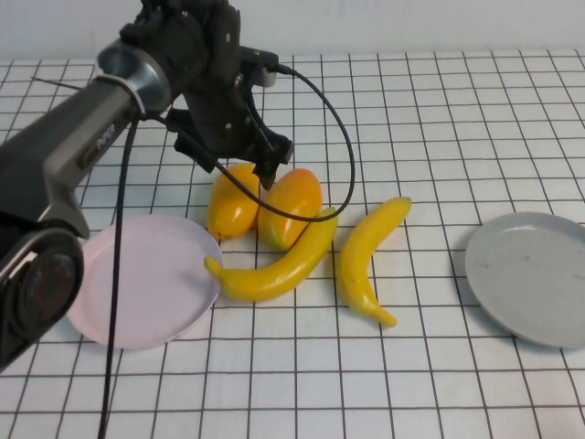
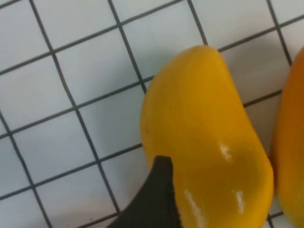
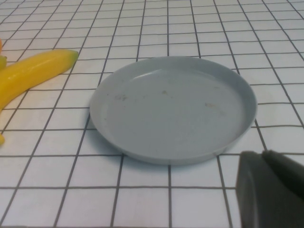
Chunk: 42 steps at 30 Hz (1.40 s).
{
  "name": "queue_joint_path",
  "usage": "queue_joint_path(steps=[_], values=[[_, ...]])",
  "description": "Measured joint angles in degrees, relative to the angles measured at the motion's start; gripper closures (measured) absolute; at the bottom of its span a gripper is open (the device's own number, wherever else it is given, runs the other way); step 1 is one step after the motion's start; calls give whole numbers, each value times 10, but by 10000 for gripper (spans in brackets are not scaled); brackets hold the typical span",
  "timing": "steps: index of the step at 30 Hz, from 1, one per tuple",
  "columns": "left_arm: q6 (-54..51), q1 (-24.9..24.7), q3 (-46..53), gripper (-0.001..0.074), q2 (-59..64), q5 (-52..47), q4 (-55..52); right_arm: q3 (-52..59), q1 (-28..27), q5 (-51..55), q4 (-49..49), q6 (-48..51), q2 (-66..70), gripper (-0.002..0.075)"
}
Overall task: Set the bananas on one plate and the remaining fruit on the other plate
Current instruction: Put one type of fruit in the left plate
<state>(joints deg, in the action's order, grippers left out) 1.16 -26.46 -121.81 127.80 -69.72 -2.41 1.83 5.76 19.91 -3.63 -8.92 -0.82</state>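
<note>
Nothing is sorted yet: both bananas (image 1: 274, 265) and both orange fruits (image 1: 233, 201) lie on the worktop (image 1: 439, 119) between the pink plate (image 1: 146, 283) at 9 o'clock and the grey plate (image 1: 535, 274) at 3 o'clock. The left gripper (image 1: 239, 163), jaws apart, hangs over the fruits. The right gripper (image 3: 270, 190), jaws together, waits beside the grey plate.

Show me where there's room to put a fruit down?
Both plates are bare: the pink plate and the grey plate. It's crowded between them, where bananas and mangoes huddle under the open left gripper. The shut right gripper waits beside the grey plate.
</note>
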Motion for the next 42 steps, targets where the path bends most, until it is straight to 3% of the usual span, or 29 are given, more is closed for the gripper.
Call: queue_joint_path(steps=[29, 32, 35, 42], values=[[2, 25, -14, 67, 68, 7, 34, 0, 0, 0, 0, 0, 0, 742], [0, 25, -14, 101, 68, 13, 34, 0, 0, 0, 0, 0, 0, 742], [0, 25, -14, 189, 68, 13, 24, 0, 0, 0, 0, 0, 0, 742], [-2, 25, -14, 189, 33, 6, -10, 0, 0, 0, 0, 0, 0, 742]])
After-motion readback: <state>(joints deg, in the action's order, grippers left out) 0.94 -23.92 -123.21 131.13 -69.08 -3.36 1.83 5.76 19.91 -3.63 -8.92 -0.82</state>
